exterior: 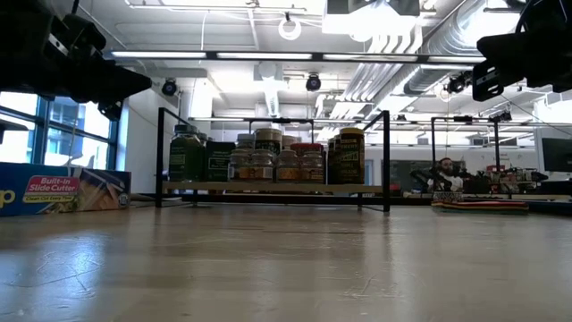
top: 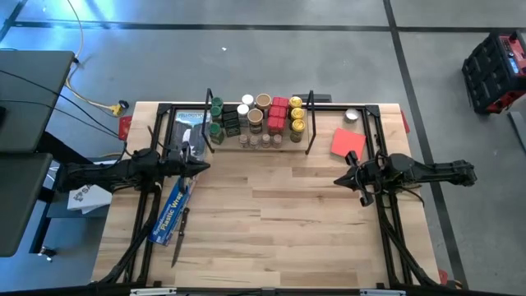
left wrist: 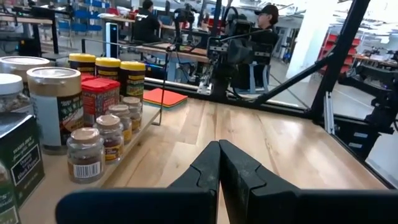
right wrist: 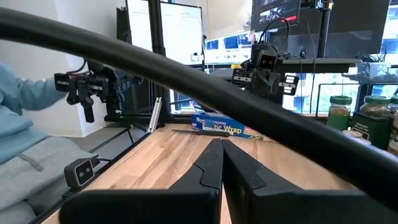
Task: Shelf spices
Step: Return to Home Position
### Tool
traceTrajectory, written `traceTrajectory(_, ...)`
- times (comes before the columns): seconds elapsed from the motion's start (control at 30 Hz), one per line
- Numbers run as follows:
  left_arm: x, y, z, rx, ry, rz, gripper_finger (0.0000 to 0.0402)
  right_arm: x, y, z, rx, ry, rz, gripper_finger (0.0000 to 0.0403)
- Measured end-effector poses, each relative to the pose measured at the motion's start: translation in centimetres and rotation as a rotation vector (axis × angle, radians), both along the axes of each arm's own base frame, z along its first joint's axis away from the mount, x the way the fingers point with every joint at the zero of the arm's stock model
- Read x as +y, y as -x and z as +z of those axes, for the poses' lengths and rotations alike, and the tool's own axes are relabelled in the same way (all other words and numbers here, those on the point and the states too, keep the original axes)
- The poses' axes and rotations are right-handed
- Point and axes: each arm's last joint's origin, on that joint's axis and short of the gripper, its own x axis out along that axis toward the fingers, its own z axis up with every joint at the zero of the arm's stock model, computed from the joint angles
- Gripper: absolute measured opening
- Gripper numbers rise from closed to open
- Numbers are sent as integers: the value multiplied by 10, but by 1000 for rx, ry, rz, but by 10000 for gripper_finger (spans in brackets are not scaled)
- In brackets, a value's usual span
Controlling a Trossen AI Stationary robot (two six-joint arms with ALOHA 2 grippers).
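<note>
Tabletop point(top: 271, 222): pale blond wood in a butcher-block pattern of staggered strips.
Shelf point(exterior: 268, 187): thin black wire frame, light wooden board.
Green jars point(top: 217, 108): dark green with green lids.
Red tins point(left wrist: 99, 93): bright red with printed labels.
Yellow-lidded jars point(left wrist: 107, 62): dark bodies, yellow lids.
Small clear jars point(left wrist: 85, 152): brown contents and tan lids; the nearest has a white barcode label.
Box point(top: 173, 210): blue with white lettering; the low view shows a red and yellow panel.
Cards point(top: 348, 142): a stack, red on top with other colours beneath.
Floor point(top: 329, 57): grey with dark lines.
</note>
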Motion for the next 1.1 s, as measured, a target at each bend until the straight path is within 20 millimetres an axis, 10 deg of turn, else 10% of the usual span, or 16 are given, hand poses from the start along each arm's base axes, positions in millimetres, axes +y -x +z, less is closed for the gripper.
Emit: traceTrajectory(1.1,-13,8,6,-81,2,-66,3,-2,1,-6,60,3,-11,0)
